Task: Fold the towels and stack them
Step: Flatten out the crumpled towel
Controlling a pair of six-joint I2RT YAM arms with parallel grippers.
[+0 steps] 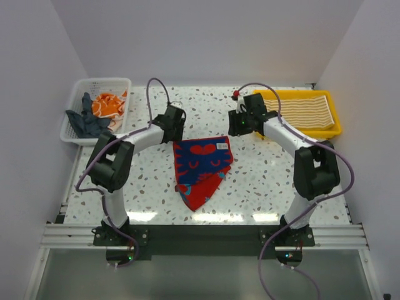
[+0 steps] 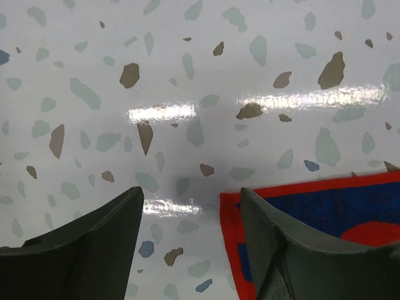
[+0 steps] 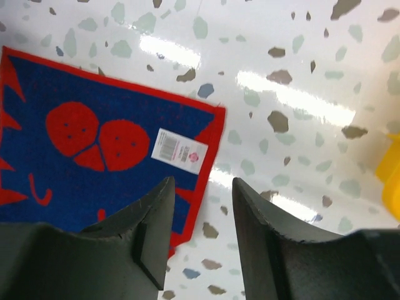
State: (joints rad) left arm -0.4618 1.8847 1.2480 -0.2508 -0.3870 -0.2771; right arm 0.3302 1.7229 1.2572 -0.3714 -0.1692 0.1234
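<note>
A blue towel with red marks and a red border (image 1: 201, 169) lies partly spread on the table's middle, one corner pointing toward the near edge. My left gripper (image 1: 174, 125) is open and empty above the towel's far left corner (image 2: 300, 206). My right gripper (image 1: 240, 122) is open and empty just beyond the towel's far right corner (image 3: 125, 137), which carries a white label (image 3: 179, 150). A folded tan-and-white striped towel (image 1: 306, 111) lies in the yellow tray. Orange (image 1: 107, 104) and dark blue-grey (image 1: 87, 122) towels lie crumpled in the white basket.
The white mesh basket (image 1: 74, 132) stands at the far left. The yellow tray (image 1: 335, 122) stands at the far right; its edge shows in the right wrist view (image 3: 390, 181). White walls enclose the speckled table (image 1: 262, 181).
</note>
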